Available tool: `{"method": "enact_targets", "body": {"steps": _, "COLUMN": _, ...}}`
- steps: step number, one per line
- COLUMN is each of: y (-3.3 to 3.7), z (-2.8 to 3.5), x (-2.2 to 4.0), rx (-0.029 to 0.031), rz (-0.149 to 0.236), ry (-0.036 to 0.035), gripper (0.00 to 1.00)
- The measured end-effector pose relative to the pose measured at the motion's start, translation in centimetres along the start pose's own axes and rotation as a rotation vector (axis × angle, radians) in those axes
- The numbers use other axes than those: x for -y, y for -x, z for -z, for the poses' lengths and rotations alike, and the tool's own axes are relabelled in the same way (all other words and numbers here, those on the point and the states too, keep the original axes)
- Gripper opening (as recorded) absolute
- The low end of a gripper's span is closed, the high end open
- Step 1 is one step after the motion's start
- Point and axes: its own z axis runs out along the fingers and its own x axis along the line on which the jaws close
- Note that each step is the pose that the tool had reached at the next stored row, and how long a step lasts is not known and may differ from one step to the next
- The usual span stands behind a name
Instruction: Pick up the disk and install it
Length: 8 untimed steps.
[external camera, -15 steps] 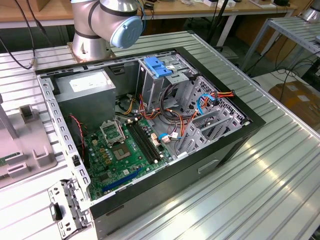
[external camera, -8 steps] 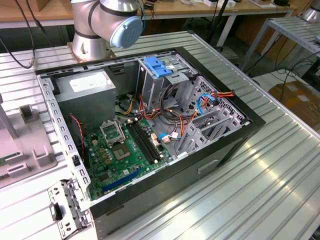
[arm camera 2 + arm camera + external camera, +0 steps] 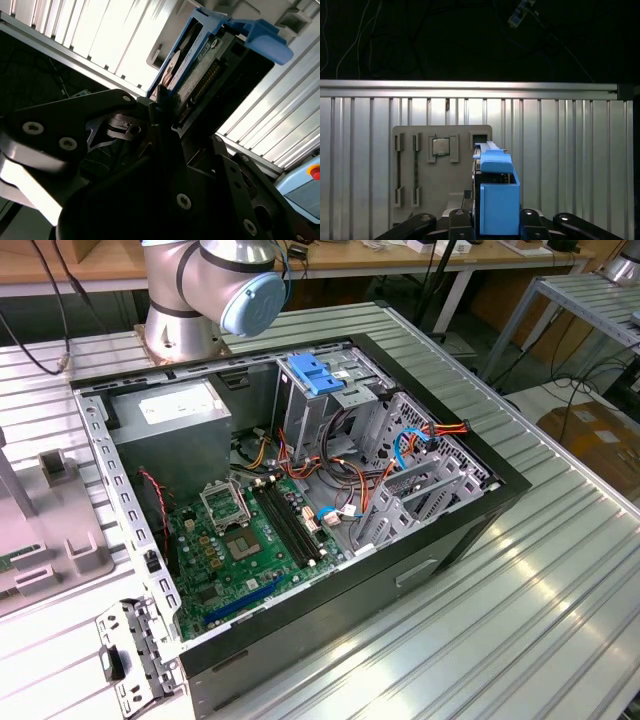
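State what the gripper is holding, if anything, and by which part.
The gripper holds the disk, clamped on opposite sides near one end.

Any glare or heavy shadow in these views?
Second wrist view: the table glares white, while the end effector gripping the disk is in deep shadow. First wrist view: table evenly lit, background black. Exterior view: even light, soft sheen on the table.

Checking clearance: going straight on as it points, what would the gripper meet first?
Likely the grey holder tray, beyond the disk that the gripper grips; depth is unclear.
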Motion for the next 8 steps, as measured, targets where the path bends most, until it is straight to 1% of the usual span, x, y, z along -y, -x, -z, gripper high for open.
{"method": "enact_targets", "body": {"steps": 2, "y": 0.01, "z": 0.25, "x": -0.01, "rx": 0.0000, "rz": 0.000, "ry": 0.0001, "gripper": 0.36}}
{"method": "enact_targets", "body": {"steps": 8, "y": 0.03, "z": 0.61, "x": -0.02, "rx": 0.0000, "rz": 0.000, "ry": 0.0000, "gripper": 0.36}}
